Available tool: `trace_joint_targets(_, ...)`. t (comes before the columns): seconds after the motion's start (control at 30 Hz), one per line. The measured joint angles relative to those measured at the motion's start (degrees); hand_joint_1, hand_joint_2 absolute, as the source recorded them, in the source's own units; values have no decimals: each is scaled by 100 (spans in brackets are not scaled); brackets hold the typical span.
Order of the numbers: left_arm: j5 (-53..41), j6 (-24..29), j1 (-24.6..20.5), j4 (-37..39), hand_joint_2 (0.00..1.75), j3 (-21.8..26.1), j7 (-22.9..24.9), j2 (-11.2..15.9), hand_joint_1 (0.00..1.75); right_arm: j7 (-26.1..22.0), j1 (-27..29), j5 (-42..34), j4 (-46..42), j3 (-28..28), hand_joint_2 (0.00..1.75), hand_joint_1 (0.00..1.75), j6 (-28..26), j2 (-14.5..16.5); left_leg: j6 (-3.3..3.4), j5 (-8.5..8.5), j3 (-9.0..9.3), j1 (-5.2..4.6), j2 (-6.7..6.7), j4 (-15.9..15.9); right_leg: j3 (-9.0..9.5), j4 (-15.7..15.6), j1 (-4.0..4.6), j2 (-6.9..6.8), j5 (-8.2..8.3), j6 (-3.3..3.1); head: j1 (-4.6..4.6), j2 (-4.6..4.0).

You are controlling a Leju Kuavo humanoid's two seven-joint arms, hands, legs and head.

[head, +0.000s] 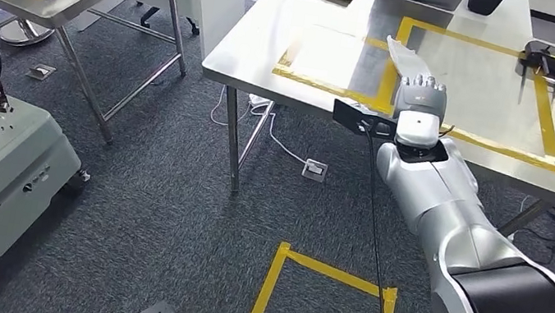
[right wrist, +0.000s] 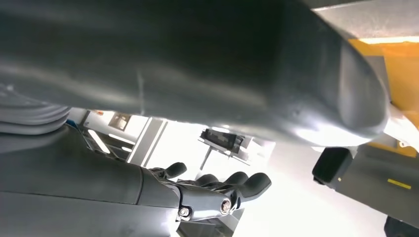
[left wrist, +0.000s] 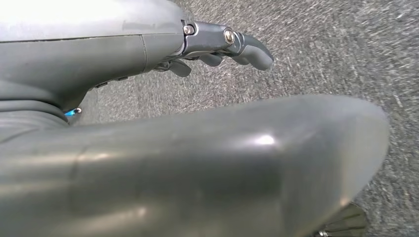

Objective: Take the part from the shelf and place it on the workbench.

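White part (head: 403, 56) sticks out past right hand (head: 421, 95) over steel workbench (head: 320, 13), fingers gripping it.

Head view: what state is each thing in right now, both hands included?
Part: held by the right hand, sticking out past its fingers over the yellow tape; contact with the bench unclear.
Right hand: grips the part, reached out over the workbench.
Left hand: empty, fingers loosely bent, hanging over the carpet.
Black tool: lying at the taped square's far right corner, untouched.
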Motion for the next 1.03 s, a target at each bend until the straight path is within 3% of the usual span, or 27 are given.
trace_joint_targets(0.03, 0, -4, 0, 0, 0, 0, 0, 0, 0, 1, 5, 0, 3, -1, 0, 0, 2, -15, 41, 80, -71, 7, 8, -9, -83, 223, -6, 6, -257, 23, 5, 0)
trace_joint_targets(0.1, 0, -10, 1, 0, 0, 0, -1, -1, 0, 1, 9, 0, 4, -1, 0, 0, 3, -27, 80, 238, -257, -4, 11, -5, -283, 978, 1, 17, -872, 49, 13, 0)
trace_joint_targets(0.13, 0, -11, 4, 1, 0, 0, -1, -1, 0, 0, 17, 0, 5, -1, 0, 0, 3, -30, 83, 316, -357, -12, 10, -2, -342, 1346, 8, 20, -1038, 49, 14, 0)
trace_joint_targets(0.17, 0, -12, 6, 2, 0, 0, -1, 0, 0, 1, 31, -1, 5, -1, 0, 0, 3, -32, 84, 389, -454, -21, 10, 2, -334, 1586, 18, 22, -1066, 36, 14, 0)
trace_joint_targets(0.2, 0, -15, 6, 3, 0, 0, 0, 1, 0, 1, 45, -1, 6, -1, 0, 0, 3, -34, 83, 459, -543, -29, 11, 5, -229, 1630, 32, 24, -970, 11, 14, 0)
trace_joint_targets(0.27, 0, -25, 6, 3, 0, 0, -1, -2, 0, 2, 51, 0, 4, -1, 0, 0, 3, -35, 71, 591, -691, -41, 12, 9, 291, 1134, 82, 30, -733, -81, 14, 0)
trace_joint_targets(0.33, 1, -32, 5, 0, 0, 0, -2, -10, 0, 2, 29, 1, -4, -3, 0, 0, 2, -34, 26, 712, -773, -51, 12, -4, 897, 320, 141, 33, -814, -182, 8, 0)
trace_joint_targets(0.4, 2, -31, 6, -2, 0, 0, -2, -13, 0, 8, 10, -5, -13, -8, 0, 0, 1, -33, -45, 831, -782, -41, 15, -54, 1100, -79, 183, 38, -925, -244, 13, 0)
trace_joint_targets(0.47, 2, -31, 18, 0, 0, 0, -2, -8, 0, 17, 5, -21, -13, -25, 0, 0, 0, -29, -119, 891, -793, -35, 9, -100, 1036, -146, 173, 28, -798, -299, 22, 0)
trace_joint_targets(0.5, 2, -31, 26, 1, 0, 0, -1, -4, 0, 19, 4, -27, -12, -33, 0, 0, -1, -25, -152, 780, -832, -35, 3, -44, 1000, -175, 157, 16, -715, -337, 16, 0)
trace_joint_targets(0.57, 2, -31, 37, 1, 0, 0, -1, 7, 0, 22, 1, -27, -11, -48, 0, 0, 2, -16, -211, 239, -968, -24, -5, 402, 874, -219, 124, -4, -537, -389, 5, 0)
trace_joint_targets(0.6, 2, -31, 39, 1, 0, 0, -1, 10, 0, 23, 2, -22, -11, -51, 0, 0, 2, -16, -241, -63, -1048, -19, -4, 767, 786, -219, 119, -2, -457, -405, -1, 0)
trace_joint_targets(0.63, 2, -31, 39, 1, 0, 0, -2, 13, 0, 24, 9, -17, -11, -54, 0, 0, 3, -16, -268, -253, -1105, -14, -3, 1147, 686, -215, 116, -2, -378, -400, -2, 0)
trace_joint_targets(0.67, 2, -31, 40, 1, 0, 0, -3, 15, 0, 22, 19, -13, -11, -56, 0, 0, 3, -16, -288, -294, -1114, -9, -2, 1435, 585, -209, 113, -3, -301, -393, -2, 0)
trace_joint_targets(0.7, 2, -31, 40, 1, 0, 0, -3, 16, 0, 21, 30, -9, -11, -58, 0, 0, 3, -16, -302, -212, -1053, -5, -2, 1570, 482, -201, 110, -3, -226, -380, -2, 0)
trace_joint_targets(0.73, 1, -31, 39, -1, 0, 0, -3, 16, 0, 21, 39, -5, -11, -62, 0, 0, 3, -17, -310, -61, -897, -1, -1, 1509, 381, -190, 105, -4, -155, -362, -2, 0)
trace_joint_targets(0.77, 0, -31, 35, -2, 0, 0, -3, 16, 0, 22, 42, -1, -12, -67, 0, 0, 3, -17, -312, 56, -638, 6, 0, 1250, 291, -170, 99, -5, -89, -339, -3, 0)
trace_joint_targets(0.83, -4, -31, 17, -6, 0, 0, -2, 16, 0, 30, 33, 5, -15, -76, 0, 0, 1, -24, -277, -25, -31, -5, -11, 471, 145, -119, 103, -7, 18, -278, -1, 0)
trace_joint_targets(0.87, -7, -30, 9, -7, 0, 0, -1, 15, 0, 33, 29, 9, -17, -79, 0, 0, 1, -29, -238, -121, 149, -15, -21, 172, 105, -105, 105, -11, 74, -247, 3, 0)
trace_joint_targets(0.9, -11, -30, 4, -8, 0, 0, -1, 15, 0, 37, 28, 12, -17, -80, 0, 0, -1, -35, -188, -189, 232, -36, -34, 7, 80, -110, 107, -13, 132, -217, 5, 0)
trace_joint_targets(0.97, -15, -29, 9, -7, 0, 0, 7, 19, 0, 43, 42, 17, -14, -81, 0, 0, 1, -53, -71, -105, 148, -44, -31, -44, 40, -136, 87, -8, 215, -152, 7, 0)
trace_joint_targets(1.03, -15, -29, 11, -5, 0, 0, 14, 23, 0, 49, 56, 19, -10, -82, 0, 0, 3, -73, 20, 3, 64, -33, -12, -53, -37, -55, 70, 10, 85, -98, 13, 0)
